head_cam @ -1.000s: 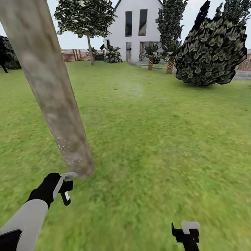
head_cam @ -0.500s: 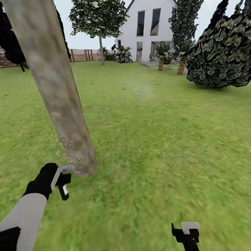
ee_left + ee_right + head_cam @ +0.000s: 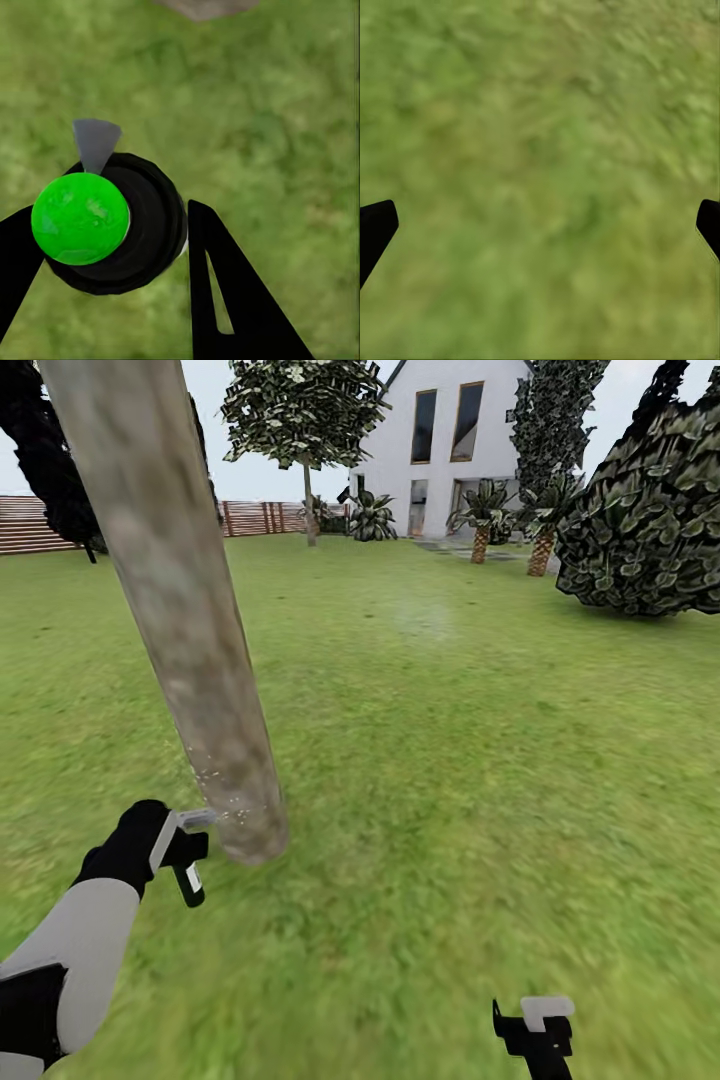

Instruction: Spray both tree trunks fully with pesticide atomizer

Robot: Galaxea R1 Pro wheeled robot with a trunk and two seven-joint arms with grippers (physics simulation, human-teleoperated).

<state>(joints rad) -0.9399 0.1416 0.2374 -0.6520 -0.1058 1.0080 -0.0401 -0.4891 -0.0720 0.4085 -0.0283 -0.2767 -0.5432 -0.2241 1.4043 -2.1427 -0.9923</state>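
Spray bottle (image 3: pixel 112 225) between fingers (image 3: pixel 225 300) of left gripper (image 3: pixel 185 850), clamped shut on it, near base of tree trunk (image 3: pixel 190 630) at near left. White specks (image 3: pixel 235 800) on lower trunk. Right gripper (image 3: pixel 535 1030) wide open, empty, over grass (image 3: pixel 540 150).

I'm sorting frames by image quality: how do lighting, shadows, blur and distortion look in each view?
Head view: flat even daylight, no cast shadow under the tree trunk, which slants as if from wide-angle distortion; the near lawn is smeared. Left wrist view: the pesticide atomizer is fairly crisp between the jaws of the left gripper, grass behind it soft. Right wrist view: blurred grass, the right gripper cropped at the edges.
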